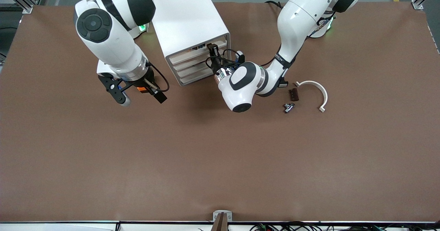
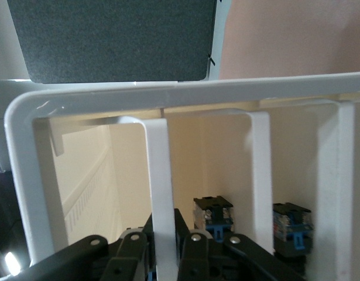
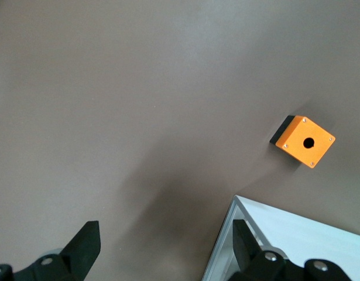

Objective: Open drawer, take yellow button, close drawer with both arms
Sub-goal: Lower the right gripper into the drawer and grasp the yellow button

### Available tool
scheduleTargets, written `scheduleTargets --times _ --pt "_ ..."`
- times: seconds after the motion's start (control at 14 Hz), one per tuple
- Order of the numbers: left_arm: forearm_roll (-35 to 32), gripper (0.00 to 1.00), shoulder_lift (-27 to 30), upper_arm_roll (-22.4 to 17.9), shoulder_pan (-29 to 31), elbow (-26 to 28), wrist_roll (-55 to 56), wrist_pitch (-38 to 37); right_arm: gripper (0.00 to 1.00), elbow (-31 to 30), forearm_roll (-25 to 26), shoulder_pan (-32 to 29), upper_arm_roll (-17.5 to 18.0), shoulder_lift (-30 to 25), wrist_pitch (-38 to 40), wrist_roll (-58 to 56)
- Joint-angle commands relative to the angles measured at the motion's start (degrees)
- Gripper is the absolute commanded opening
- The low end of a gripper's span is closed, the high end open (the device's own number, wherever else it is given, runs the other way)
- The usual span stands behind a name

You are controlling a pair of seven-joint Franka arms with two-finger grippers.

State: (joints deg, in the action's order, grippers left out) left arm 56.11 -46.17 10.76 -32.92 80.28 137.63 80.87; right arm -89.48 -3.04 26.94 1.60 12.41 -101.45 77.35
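Now my left gripper is at the drawer, jaws seemingly pinching its front lip; I'd pull straight out. Right gripper waits, jaws apart; button in view.

A: Front cam?
B: High, across the table, facing both arm bases.
A: Wrists?
B: Left wrist sits tight against the cabinet front. Right wrist looks straight down on the tabletop. Both share the cabinet with front.
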Motion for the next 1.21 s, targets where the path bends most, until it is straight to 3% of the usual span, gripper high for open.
scheduleTargets --times 0.0,0.43,0.5,0.57,0.64,0.71,1.14 --pt "0.14 0.0 0.12 -2.41 5.04 -0.91 -1.05 0.51 1.0 -0.08 0.14 2.06 -0.55 -0.37 -0.33 4.72" --pt "0.58 0.03 -0.41 -2.5 12.01 -2.32 -5.8 2.53 1.0 -0.08 1.28 8.99 -0.63 0.24 -1.73 16.05" --pt "0.49 0.15 -0.41 -2.5 12.01 -2.32 -5.88 2.88 1.0 0.01 2.24 10.49 -0.63 0.76 -2.43 18.51" --pt "0.57 0.36 -0.41 -2.5 12.01 -2.32 -5.97 2.89 1.0 0.01 2.86 11.9 -0.63 1.55 -3.31 20.62" --pt "0.49 0.72 -0.23 -2.5 12.01 -2.32 -5.89 2.89 1.0 0.01 3.47 13.21 -0.63 2.43 -4.1 23.08" --pt "0.4 0.97 0.03 -2.5 12.01 -2.32 -5.71 2.8 1.0 0.01 4.35 14.36 -0.63 3.31 -4.89 25.19" --pt "-0.04 0.99 0.21 -2.59 12.45 -3.9 -5.8 2.8 1.0 0.19 6.12 17.79 -0.63 7.27 -6.83 30.05"
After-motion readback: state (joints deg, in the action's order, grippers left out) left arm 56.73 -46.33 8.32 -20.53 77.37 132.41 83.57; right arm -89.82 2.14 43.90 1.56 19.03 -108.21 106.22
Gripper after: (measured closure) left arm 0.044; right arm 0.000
